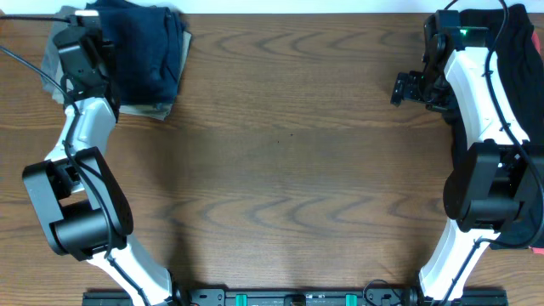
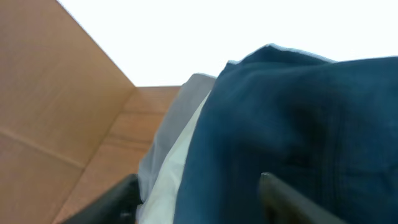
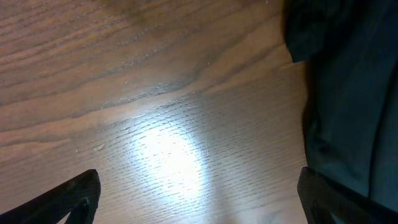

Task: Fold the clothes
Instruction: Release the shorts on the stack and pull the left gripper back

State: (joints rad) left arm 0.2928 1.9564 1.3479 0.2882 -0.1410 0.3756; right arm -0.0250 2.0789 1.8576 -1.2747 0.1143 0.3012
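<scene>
1. The bench [image 1: 280, 153] is a wood-grain surface. My two arms reach from its near edge, one toward each far corner.
2. The navy shorts [image 1: 149, 47] lie folded at the far-left corner of the bench, as the top layer of a stack.
3. A grey garment [image 1: 146, 109] lies under the navy shorts. It shows along the near edge of the stack and again at its left side.
4. The left fingers [image 1: 95, 30] sit at the left side of that stack, at the far-left corner.
5. In the left wrist view, the two left fingers stand apart at a moderate width. The edge of the navy shorts and a pale layer beneath it lie between them. I read the cloth as not clamped. I cannot tell whether either finger touches it.
6. The right fingers [image 1: 405, 87] hang near the far-right corner and point almost straight down at the bench. They are spread wide and hold nothing. The right wrist view shows bare wood between them.
7. A black garment [image 1: 520, 38] lies along the right edge of the bench, just beside the right fingers. In the right wrist view its dark edge runs down the right side, next to one finger.
</scene>
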